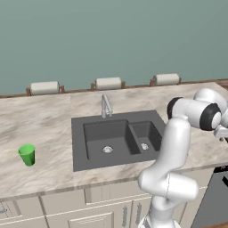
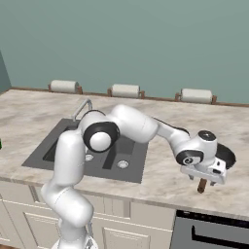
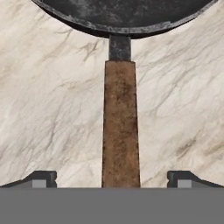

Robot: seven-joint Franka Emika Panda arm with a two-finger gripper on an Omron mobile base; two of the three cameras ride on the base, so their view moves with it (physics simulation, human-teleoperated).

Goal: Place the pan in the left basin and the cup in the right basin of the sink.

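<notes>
The black pan [image 3: 122, 15] lies on the marble counter right of the sink [image 1: 80, 142], its brown handle [image 3: 121, 127] pointing toward me. My gripper [image 3: 112, 181] is open, one fingertip [image 3: 41, 178] on each side of the handle and well apart from it. In the right base view the gripper [image 2: 206, 179] hangs just over the handle's end [image 2: 202, 186], and the hand covers most of the pan [image 2: 226, 156]. The green cup [image 1: 27, 154] stands upright on the counter far left of the sink. Both the wide left basin [image 1: 107, 140] and the narrow right basin [image 1: 144, 136] hold nothing.
A curved silver faucet [image 1: 106, 106] rises behind the sink. Three paper towel rolls [image 1: 108, 83] line the back of the counter. The counter's front edge runs close to the pan handle, with a dark appliance front [image 2: 209, 228] below it.
</notes>
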